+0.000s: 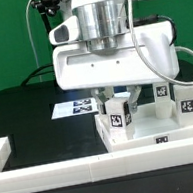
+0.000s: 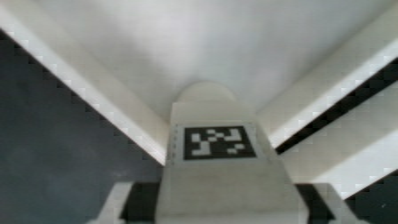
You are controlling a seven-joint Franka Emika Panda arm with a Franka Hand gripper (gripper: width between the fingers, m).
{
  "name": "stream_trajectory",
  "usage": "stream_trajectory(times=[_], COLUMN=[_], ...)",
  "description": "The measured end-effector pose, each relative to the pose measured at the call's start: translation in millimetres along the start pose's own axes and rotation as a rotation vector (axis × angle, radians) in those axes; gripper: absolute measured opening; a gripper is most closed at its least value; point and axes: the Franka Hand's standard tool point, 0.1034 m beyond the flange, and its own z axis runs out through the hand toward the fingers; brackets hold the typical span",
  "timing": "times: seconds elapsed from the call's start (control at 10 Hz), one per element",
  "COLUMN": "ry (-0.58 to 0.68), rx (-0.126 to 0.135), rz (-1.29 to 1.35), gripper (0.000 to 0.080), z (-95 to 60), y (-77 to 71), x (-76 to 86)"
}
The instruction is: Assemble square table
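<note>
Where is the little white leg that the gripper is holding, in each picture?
Exterior view: the held leg stands upright under the gripper, over the square slab, low in the middle.
Wrist view: the same leg fills the lower middle, slab rim behind.
Shared landmark: the leg's black-and-white tag.

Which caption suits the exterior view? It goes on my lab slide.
Panda gripper lowered over a tagged white block leg standing on the white square plastic slab, two more legs behind.

Ext frontal; wrist close above leg (image 2: 221, 150)
</note>
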Motion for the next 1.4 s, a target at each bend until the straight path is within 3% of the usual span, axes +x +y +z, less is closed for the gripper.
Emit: stream_trajectory(times=[0.3, 0.5, 0.8, 1.3, 1.4], ry=[-0.003, 0.000, -0.020, -0.055, -0.056], rx=[0.010, 0.035, 0.052, 0.063, 0.062], rz=[0.248, 0.434, 0.712, 1.124, 1.142], gripper=[0.0290, 0.0290, 0.0291, 0.0292, 0.0326], z=[0.1, -0.2, 0.1, 0.9, 1.2], y=[1.1, 3.1, 1.8, 0.8, 1.0], x=[0.5, -0.2, -1.7, -3.7, -3.7])
